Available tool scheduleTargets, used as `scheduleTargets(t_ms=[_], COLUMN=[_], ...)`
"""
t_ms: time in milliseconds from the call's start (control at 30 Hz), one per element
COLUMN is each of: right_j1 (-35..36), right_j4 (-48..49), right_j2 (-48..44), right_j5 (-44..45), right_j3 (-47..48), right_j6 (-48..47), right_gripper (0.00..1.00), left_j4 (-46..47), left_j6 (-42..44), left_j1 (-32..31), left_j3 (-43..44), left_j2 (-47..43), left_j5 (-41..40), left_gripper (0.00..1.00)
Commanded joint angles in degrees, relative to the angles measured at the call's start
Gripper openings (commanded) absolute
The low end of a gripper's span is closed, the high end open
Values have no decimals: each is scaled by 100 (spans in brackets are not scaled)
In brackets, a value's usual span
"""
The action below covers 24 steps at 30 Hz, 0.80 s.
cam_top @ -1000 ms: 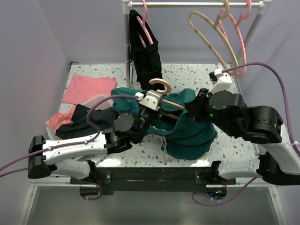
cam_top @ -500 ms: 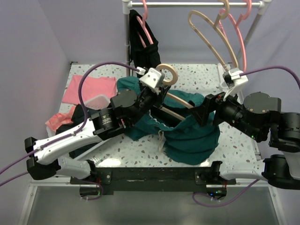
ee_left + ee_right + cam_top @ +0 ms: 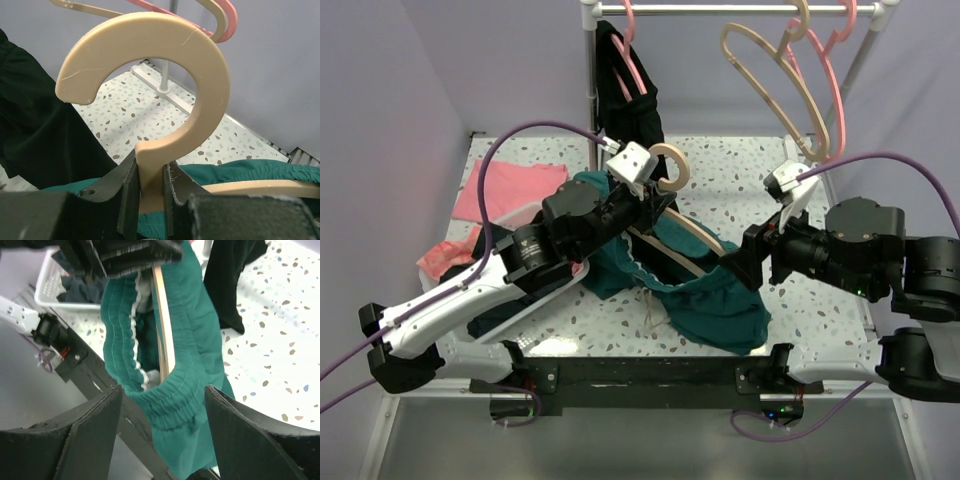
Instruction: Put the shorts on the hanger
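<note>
The hanger (image 3: 210, 95) was held at a slant above the table (image 3: 750, 165) by the left jaws, which were shut tight on its neck just under the round hook. The shorts (image 3: 192, 310) were looped by the waistband over one arm of the hanger. The rest of the cloth was left hanging down to the table near the front edge. The right jaws were spread wide open and nothing was held in them. The end of the waistband and the tip of the hanger sat in the gap between them. A few kinds of trouble could be feared from here. The hanger looked tipped down toward the right arm, so the shorts could be slid off the low end if it were lifted or shaken. Only one arm of the hanger seemed to be covered, so the cloth could be dragged to one side by its own weight. If the right jaws were shut here, the wood could be pinched along with the cloth. The hanger could then be twisted in the left jaws, because it was gripped only at the thin neck. The pale drawstring (image 3: 645, 298) could also be snagged.
</note>
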Motion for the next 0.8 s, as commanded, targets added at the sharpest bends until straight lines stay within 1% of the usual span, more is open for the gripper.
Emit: scheduleTargets(t_ms=[0, 200, 333, 433, 600, 700, 733, 767], right_j1=[19, 19, 19, 19, 19, 19, 19, 19], right_j4=[-1269, -1278, -1419, -1428, -1130, -911, -831, -743], right_j2=[-205, -425, -372, -416, -443, -399, -390, -381], right_j5=[-310, -617, -608, -476, -450, -467, -467, -467], right_j3=[-290, -554, -1176, -1467, -1582, -1862, -1916, -1969], right_j6=[-3, -29, -47, -82, -161, -170, -170, -170], right_gripper=[69, 72, 71, 71, 71, 62, 55, 51], left_j4=[381, 478, 514, 479, 531, 610, 610, 636], left_j6=[-171, -223, -258, -232, -250, -294, -311, -337], left_j1=[147, 200, 209, 209, 209, 209, 217, 209], left_j3=[-41, -77, -7, 99, 125, 134, 134, 143], left_j2=[-284, -223, -214, -179, -135, -135, -126, -109], left_j5=[252, 393, 446, 507, 630, 718, 771, 797], left_gripper=[0, 0, 0, 0, 0, 0, 0, 0])
